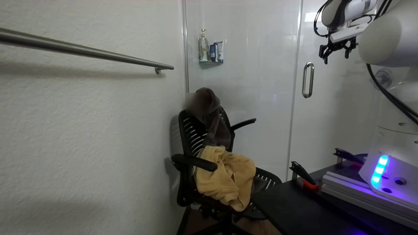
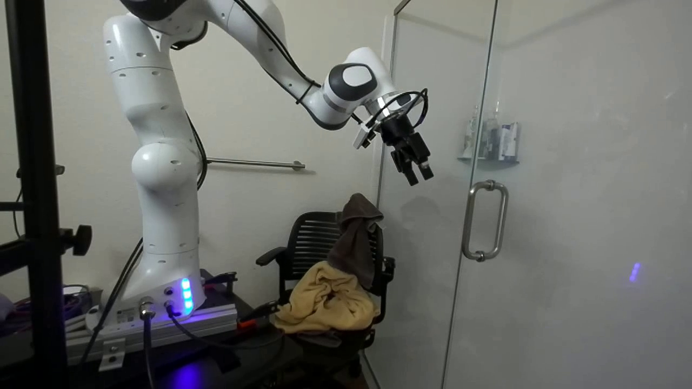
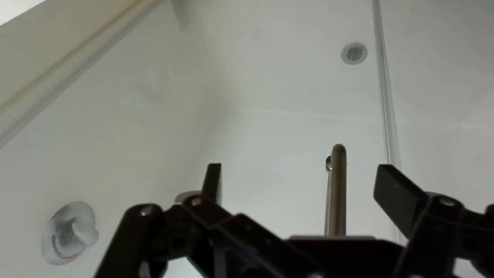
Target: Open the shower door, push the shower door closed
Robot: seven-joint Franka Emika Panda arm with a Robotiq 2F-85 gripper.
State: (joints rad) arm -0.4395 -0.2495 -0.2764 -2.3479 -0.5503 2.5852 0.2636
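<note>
Your gripper (image 3: 299, 172) hangs spread, empty, apart from the handle (image 2: 501, 221). Shower door (image 2: 573, 227) looks closed; likely neither step done: you have opening, then pushing closed, left.

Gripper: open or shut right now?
The gripper is open: in the wrist view its fingers stand apart, the door handle showing in the gap.

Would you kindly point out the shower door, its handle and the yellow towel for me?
Shower door (image 2: 578, 216), in an exterior view: bare glass.
Handle (image 3: 339, 191), in the wrist view: middle of the bar.
Yellow towel (image 1: 224, 178), in an exterior view: its crumpled middle.
</note>
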